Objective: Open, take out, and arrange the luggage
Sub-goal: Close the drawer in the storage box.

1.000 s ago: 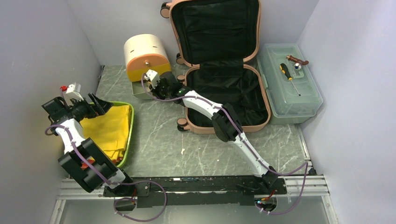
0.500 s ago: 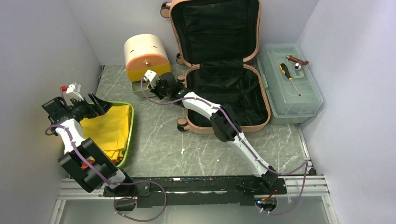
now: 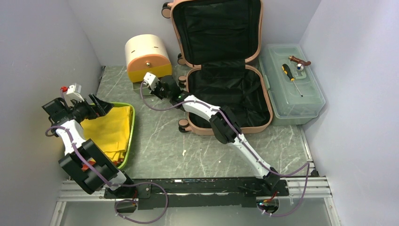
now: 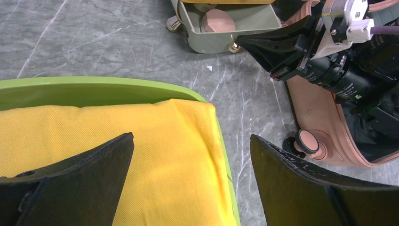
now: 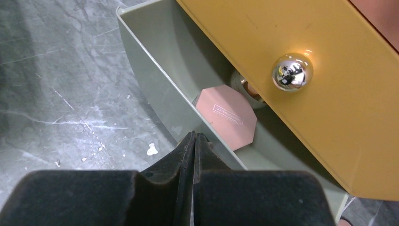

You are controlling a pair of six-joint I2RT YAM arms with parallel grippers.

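The luggage (image 3: 226, 70) stood open at 12 o'clock on the table (image 3: 164, 146). Its lower shell lay flat and its lid leaned upright against the back wall, with the black lining showing in both halves. At its 9 o'clock stood a cream half-round box (image 3: 143, 49), and at its 3 o'clock a translucent toolbox (image 3: 291, 89) with a screwdriver (image 3: 291, 77) on top.

The right pincer (image 5: 194, 141) had its fingers pressed together, with the tips at the front wall of the open grey-green drawer (image 5: 155, 70). A pink octagonal case (image 5: 227, 117) lay inside the drawer.

At 9 o'clock on the table, the left pincer (image 4: 191, 139) was spread wide above a yellow cloth (image 4: 117, 136) in a green tray (image 4: 94, 84).
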